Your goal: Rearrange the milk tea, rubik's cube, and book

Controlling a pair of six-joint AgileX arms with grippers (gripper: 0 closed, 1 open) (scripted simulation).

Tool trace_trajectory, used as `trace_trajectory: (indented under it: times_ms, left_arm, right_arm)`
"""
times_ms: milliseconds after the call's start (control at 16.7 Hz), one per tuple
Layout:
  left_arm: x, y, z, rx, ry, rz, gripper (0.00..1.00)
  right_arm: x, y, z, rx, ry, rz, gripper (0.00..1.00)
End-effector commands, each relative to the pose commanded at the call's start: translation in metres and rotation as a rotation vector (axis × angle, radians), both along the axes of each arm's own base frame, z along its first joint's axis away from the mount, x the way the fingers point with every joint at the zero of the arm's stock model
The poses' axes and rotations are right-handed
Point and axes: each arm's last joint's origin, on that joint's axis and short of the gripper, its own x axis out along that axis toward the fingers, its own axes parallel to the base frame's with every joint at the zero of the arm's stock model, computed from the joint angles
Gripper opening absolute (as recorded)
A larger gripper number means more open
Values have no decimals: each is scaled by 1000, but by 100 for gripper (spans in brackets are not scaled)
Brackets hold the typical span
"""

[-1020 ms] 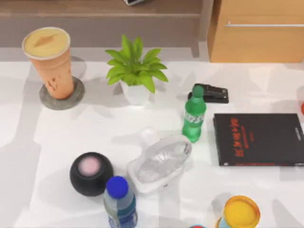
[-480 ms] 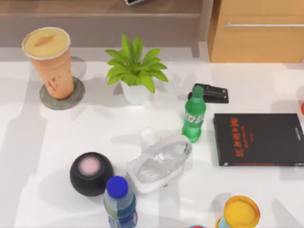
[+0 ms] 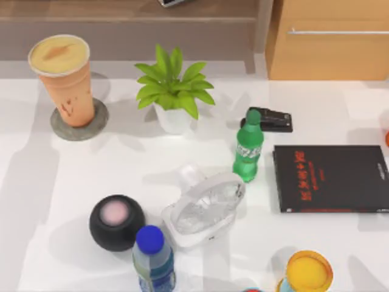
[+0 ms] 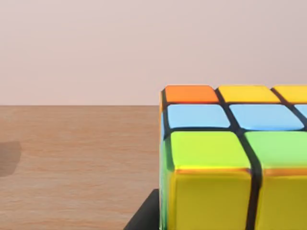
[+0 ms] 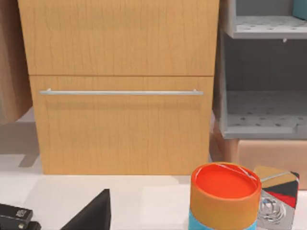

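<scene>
I read the bench left to right: milk tea upright on a grey coaster at far left; black book with red characters, illegible, at right. Rubik's cube fills the left wrist view. Fingers' state: cannot tell.

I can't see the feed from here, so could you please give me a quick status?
Milk tea upright on its coaster, far left. Rubik's cube close before left wrist camera. Plant and green bottle crowd mid-table.
</scene>
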Motion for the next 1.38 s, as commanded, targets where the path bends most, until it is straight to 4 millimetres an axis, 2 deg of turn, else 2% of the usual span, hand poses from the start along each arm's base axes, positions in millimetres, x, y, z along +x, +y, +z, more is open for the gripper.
trace_trajectory:
  times_ms: [600, 1200, 1380]
  left_arm:
    - [0, 0, 0, 0, 0, 0, 98]
    - [-1, 1, 1, 0, -3, 2, 100]
    - [-13, 1, 4, 0, -8, 2, 100]
  right_arm:
    - [0, 0, 0, 0, 0, 0, 100]
    - [0, 0, 0, 0, 0, 0, 100]
    - [0, 0, 0, 0, 0, 0, 100]
